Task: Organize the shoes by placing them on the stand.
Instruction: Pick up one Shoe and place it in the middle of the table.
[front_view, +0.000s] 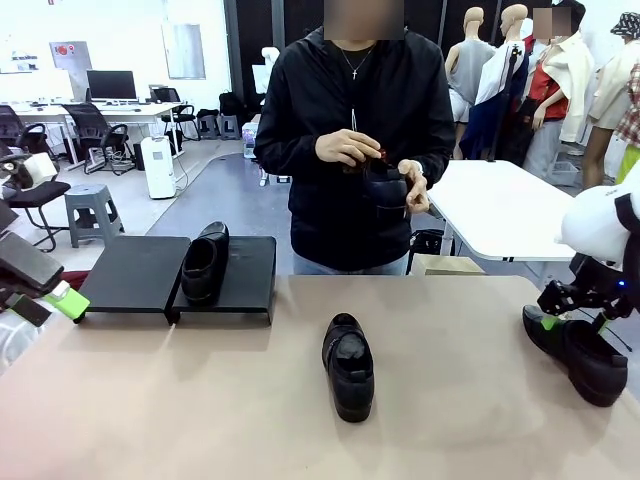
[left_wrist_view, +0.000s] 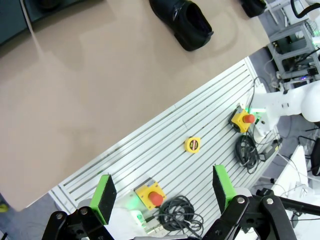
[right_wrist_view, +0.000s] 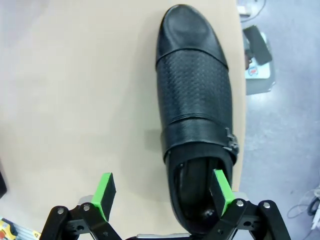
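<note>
The shoes are only partly sorted. Of the four, one shoe (front_view: 205, 262) already lies on the stand (front_view: 135, 272) at middle left of the front view, on the right-hand platform close to the seam, with room left beside it and on the left-hand platform. By my judgement three remain. A second shoe (front_view: 348, 366) lies on the table (front_view: 180, 400) at lower centre, well apart from both arms. A third shoe (front_view: 384, 188) is up off the table in the person's hands (front_view: 346, 148) at upper centre. The fourth shoe (front_view: 578, 355) lies at the right edge of the frame, close to the table's border. In the right wrist view the right gripper (right_wrist_view: 162, 191) hangs over that fourth shoe's heel end, its fingers spread wide and pinching nothing. The shoe runs up the frame, toe at the top and heel opening at the bottom, and sits off-centre in the gap. The finger at lower right (right_wrist_view: 220, 187) stands over the far side of the opening rather than outside the shoe, and the one at lower left is over bare table, well clear of the leather. Whether a pad touches I cannot tell. The left gripper (left_wrist_view: 164, 191) is also spread wide and empty, looking down past the table's edge, and the nearest shoe is at the top of its view.
</note>
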